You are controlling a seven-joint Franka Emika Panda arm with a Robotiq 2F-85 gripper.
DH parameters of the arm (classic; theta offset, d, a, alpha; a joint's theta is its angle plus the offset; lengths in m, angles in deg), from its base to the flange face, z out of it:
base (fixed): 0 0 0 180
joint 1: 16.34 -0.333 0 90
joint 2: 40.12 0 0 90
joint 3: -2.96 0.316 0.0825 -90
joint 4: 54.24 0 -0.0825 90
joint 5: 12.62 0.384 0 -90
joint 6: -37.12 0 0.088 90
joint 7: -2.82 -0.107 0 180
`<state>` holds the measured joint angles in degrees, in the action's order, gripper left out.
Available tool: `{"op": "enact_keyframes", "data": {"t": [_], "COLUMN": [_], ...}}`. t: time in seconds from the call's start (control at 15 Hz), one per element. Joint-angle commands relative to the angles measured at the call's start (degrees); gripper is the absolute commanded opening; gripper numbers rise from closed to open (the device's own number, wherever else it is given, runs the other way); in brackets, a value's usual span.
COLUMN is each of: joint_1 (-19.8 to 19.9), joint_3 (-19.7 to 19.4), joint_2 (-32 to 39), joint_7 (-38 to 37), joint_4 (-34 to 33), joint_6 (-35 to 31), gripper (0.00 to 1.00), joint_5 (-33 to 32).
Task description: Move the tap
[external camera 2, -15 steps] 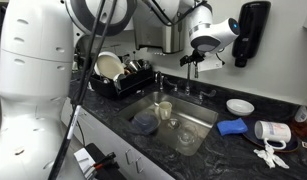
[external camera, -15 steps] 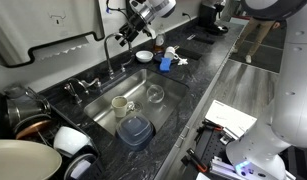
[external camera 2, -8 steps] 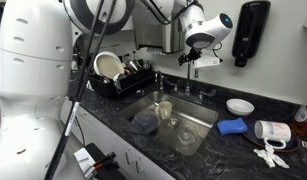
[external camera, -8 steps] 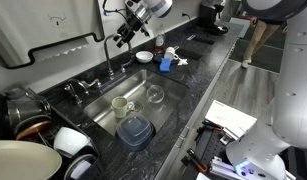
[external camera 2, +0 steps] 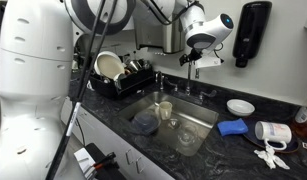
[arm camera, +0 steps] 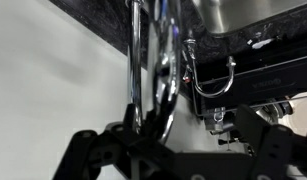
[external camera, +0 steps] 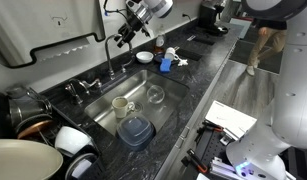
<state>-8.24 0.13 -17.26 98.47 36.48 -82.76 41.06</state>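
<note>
Your tap (external camera: 108,52) stands behind the far edge of the sink (external camera: 165,80), its arched spout up at the pincer (external camera: 124,35). In the wrist view the chrome tap (arm camera: 143,70) runs between the dark fingers (arm camera: 88,150), but you cannot tell whether they press on it; they stand wide open. No writing is readable. Your arm (external camera 2: 205,25) reaches over the counter (external camera 2: 243,140), wrist bent down toward the tap (external camera 2: 186,66).

In the wrist view the tap (arm camera: 143,60) is blurred and its spout runs between the gripper (arm camera: 153,140) fingertips.
</note>
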Motion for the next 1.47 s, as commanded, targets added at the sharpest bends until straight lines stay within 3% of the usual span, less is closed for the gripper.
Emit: {"op": "enact_keyframes", "data": {"t": [0.0, 0.4, 0.93, 1.07, 1.33, 1.4], "joint_1": [0.4, -1.0, -2.6, -1.7, -0.2, -0.3], "joint_3": [0.4, -0.1, 1.3, 2.6, 5.2, 4.2], "joint_2": [0.2, -0.6, -5.3, -6.2, -6.5, -4.4], "joint_7": [-5.1, -18.2, -34.8, -36.2, -34.1, -35.7], "joint_4": [0.4, 2.5, 7.6, 8.3, 8.8, 5.9], "joint_6": [-1.7, -7.6, -12.8, -11.0, -11.3, -11.1], "gripper": [1.00, 1.00, 1.00, 1.00, 1.00, 1.00], "joint_5": [-0.9, -4.3, -21.6, -23.0, -18.3, -21.0]}}
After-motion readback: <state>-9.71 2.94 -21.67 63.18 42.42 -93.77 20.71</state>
